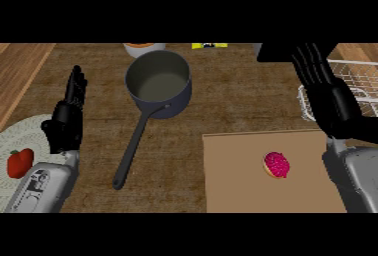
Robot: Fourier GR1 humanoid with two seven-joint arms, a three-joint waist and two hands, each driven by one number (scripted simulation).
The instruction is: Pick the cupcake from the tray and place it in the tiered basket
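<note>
**Cupcake on the tray, both hands open**

The cupcake (277,165), topped in pink, sits on the brown tray (236,190) at the lower right of the tabletop (221,105), near the tray's middle. Nothing touches it.

The right hand (328,97) is beyond the tray's far right corner, apart from the cupcake. Its fingers are straight and point up the view, holding nothing. It overlaps the near left edge of the white wire basket (359,75), which stands at the right edge; whether they touch cannot be told.

The left hand (65,117) rests at the left, fingers straight and upward, also holding nothing. Beside it, on a pale mat (22,131) at the left edge, lies a red vegetable (20,162).

A dark pot (157,80) stands in the middle, upright, between the two hands. Its long handle runs toward the lower edge and ends well left of the tray.
</note>
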